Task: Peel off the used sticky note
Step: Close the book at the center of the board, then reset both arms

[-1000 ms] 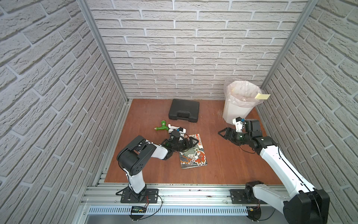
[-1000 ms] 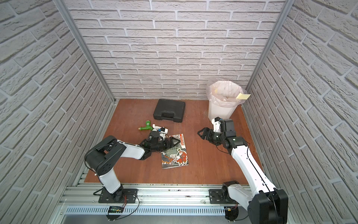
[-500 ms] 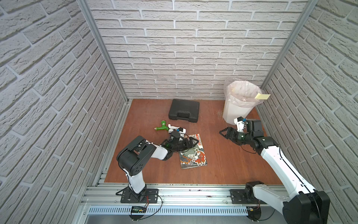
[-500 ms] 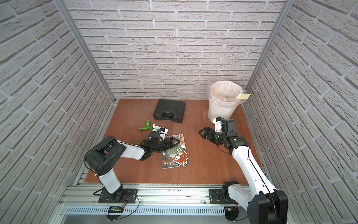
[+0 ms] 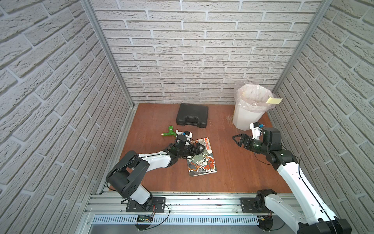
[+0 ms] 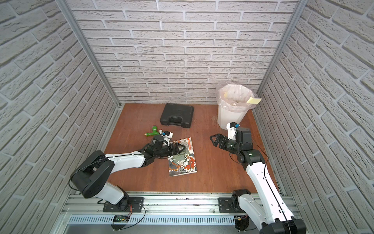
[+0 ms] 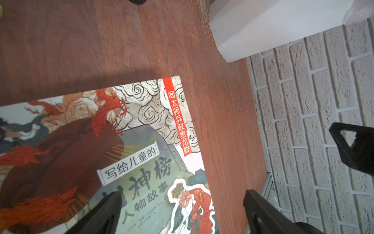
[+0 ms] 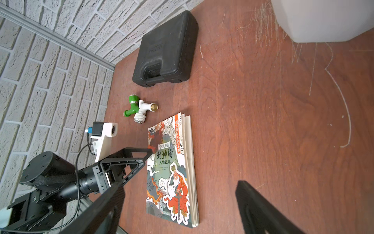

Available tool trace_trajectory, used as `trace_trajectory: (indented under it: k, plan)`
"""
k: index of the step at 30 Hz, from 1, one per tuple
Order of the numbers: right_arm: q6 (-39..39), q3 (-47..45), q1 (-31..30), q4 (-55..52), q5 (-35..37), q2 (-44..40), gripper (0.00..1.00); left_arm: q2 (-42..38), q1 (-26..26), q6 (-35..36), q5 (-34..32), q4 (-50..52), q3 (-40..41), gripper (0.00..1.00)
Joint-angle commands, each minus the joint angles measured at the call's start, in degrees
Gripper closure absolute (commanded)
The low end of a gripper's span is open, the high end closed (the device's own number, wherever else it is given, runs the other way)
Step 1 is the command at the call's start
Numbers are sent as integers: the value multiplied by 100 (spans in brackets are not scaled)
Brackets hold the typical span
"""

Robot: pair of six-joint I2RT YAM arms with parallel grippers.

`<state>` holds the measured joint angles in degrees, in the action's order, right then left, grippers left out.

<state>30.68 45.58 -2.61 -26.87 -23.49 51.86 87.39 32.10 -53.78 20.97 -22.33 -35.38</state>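
Two grippers, both spread wide and holding nothing: nearest me the left gripper (image 7: 182,198) sits low over the book (image 5: 202,160), no note visible on its cover, and the right gripper (image 5: 237,140) hangs above bare table (image 5: 232,172) short of the bin (image 5: 245,119), jaws a shade wider than a second ago, arm barely shifted. The sticky note (image 5: 274,100) is where it was, clinging to the bin rim on the side toward the right wall (image 5: 303,131), so I judge the peel done, the drop incomplete. Open table lies between book and bin; that wall crowds the bin, and the tap fitting (image 5: 169,132) and black case (image 5: 192,118) lie beyond the left gripper.
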Motion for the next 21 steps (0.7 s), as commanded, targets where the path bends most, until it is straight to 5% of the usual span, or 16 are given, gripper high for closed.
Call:
trace_trajectory:
  k: [1, 11, 21]
  plan:
    - [-327, -101, 38, 329, 430, -246, 0, -326, 11, 397, -254, 427, -134, 2]
    - [-1004, -1090, 36, 1269, 1764, -1171, 0, -1713, -181, 1324, -1460, 1755, -101, 2]
    - [-2038, -3107, 33, 4162, 2893, -1856, 0, -3287, -851, 2060, -3281, 2274, 443, 2]
